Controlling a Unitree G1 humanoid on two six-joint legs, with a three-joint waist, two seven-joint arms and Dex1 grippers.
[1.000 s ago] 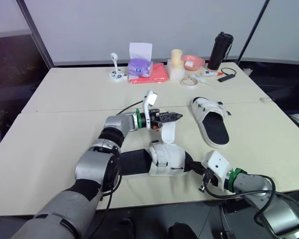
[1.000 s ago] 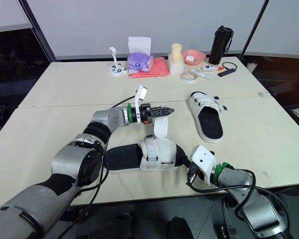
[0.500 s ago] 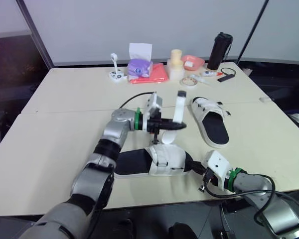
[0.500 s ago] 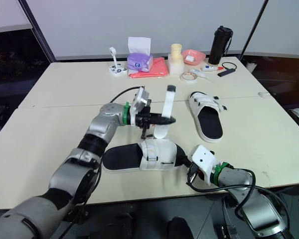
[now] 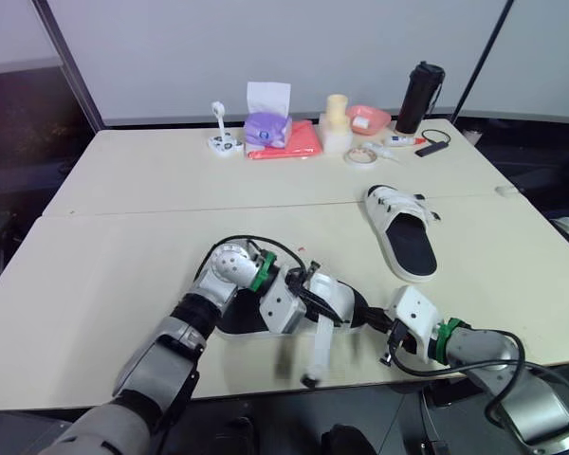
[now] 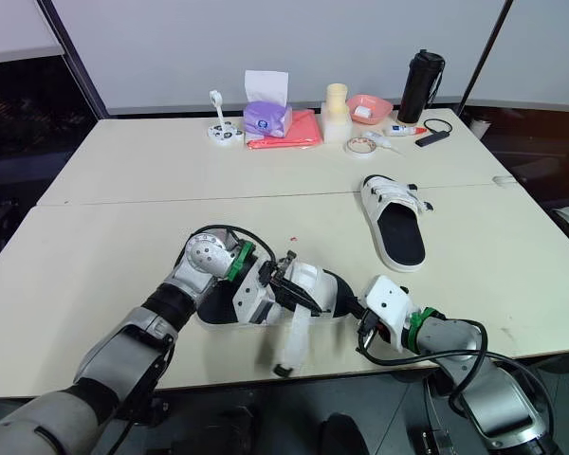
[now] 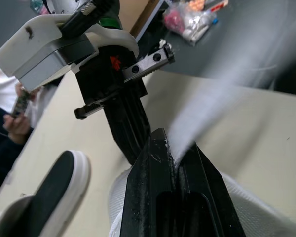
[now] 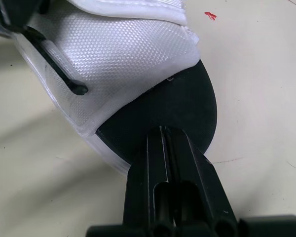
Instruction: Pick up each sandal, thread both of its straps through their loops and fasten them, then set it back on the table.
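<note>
The near sandal (image 5: 339, 298), white with a black sole, lies close to the table's front edge. My left gripper (image 5: 308, 296) is over its upper, shut on a long white strap (image 5: 317, 353) that trails toward the front edge. The left wrist view shows the fingers (image 7: 153, 163) closed on the blurred strap (image 7: 222, 94). My right gripper (image 5: 375, 322) is shut on the sandal's toe, and its fingers (image 8: 158, 148) pinch the black sole (image 8: 182, 108). The second sandal (image 5: 403, 230) lies flat farther back on the right, apart from both grippers.
Along the table's far edge stand a purple tissue box (image 5: 266, 123), a red cloth (image 5: 294, 142), a cream cup (image 5: 336, 121), a pink bowl (image 5: 368, 118), a tape roll (image 5: 360, 154) and a black bottle (image 5: 419, 95). The front edge (image 5: 266, 389) runs just below the near sandal.
My left gripper has swung the strap from raised above the sandal down across its upper to the front side. The right gripper has stayed on the toe.
</note>
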